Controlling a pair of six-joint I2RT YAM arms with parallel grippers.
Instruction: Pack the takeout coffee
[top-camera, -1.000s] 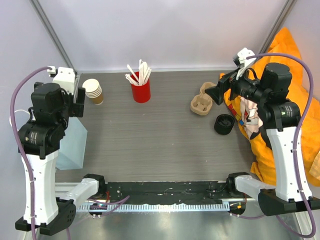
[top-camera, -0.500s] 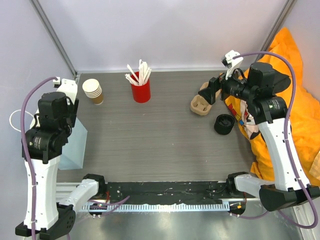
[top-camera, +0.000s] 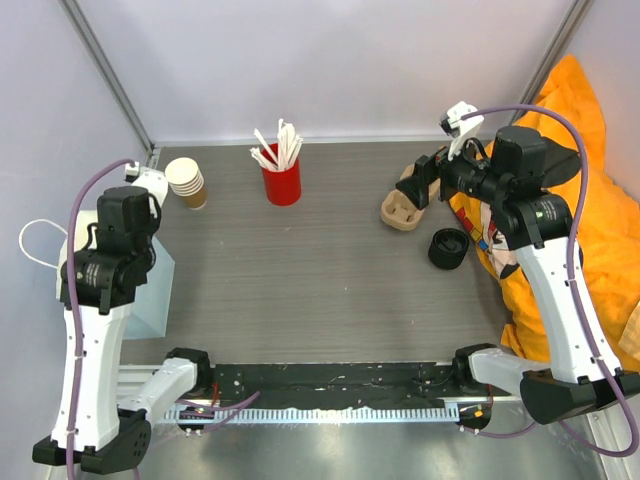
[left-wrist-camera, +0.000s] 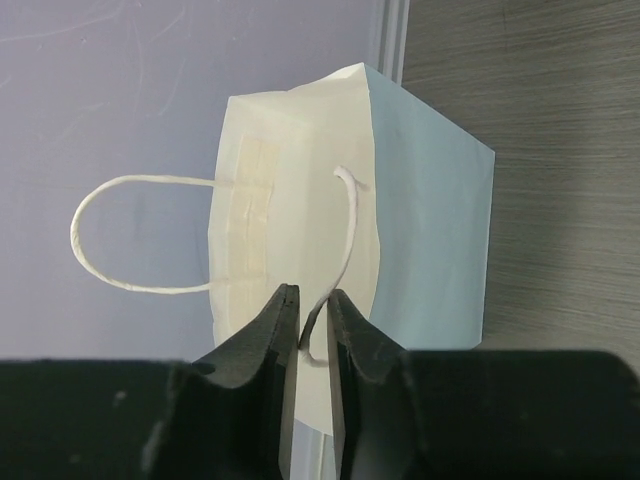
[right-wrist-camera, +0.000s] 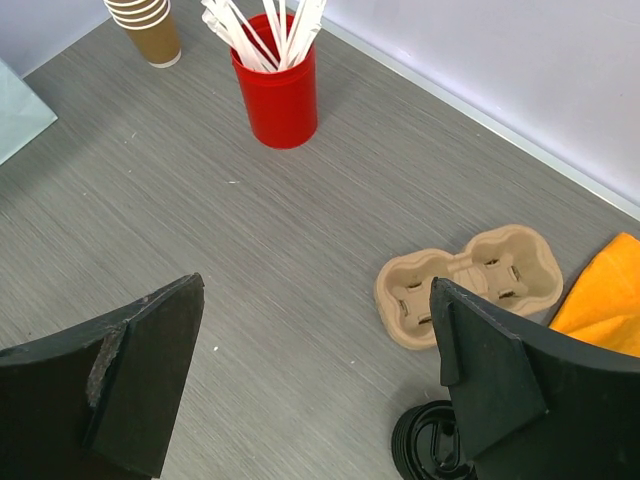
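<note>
Presently, left jaws sit nearly closed about the cord handle (left-wrist-camera: 348, 240) of the paper bag (left-wrist-camera: 430, 230); grip unconfirmed. Right jaws gape wide above the counter (top-camera: 320, 270). Takeout coffee cup (top-camera: 186, 183) stands at its far-left corner.

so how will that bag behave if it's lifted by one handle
Probably light: the bag looks like thin paper, nothing seen inside. Its handle, a thin cord between the left gripper's jaws, is floppy, so the bag would likely swing and tilt. Its walls already bow, so a push may crumple or tip it.
</note>
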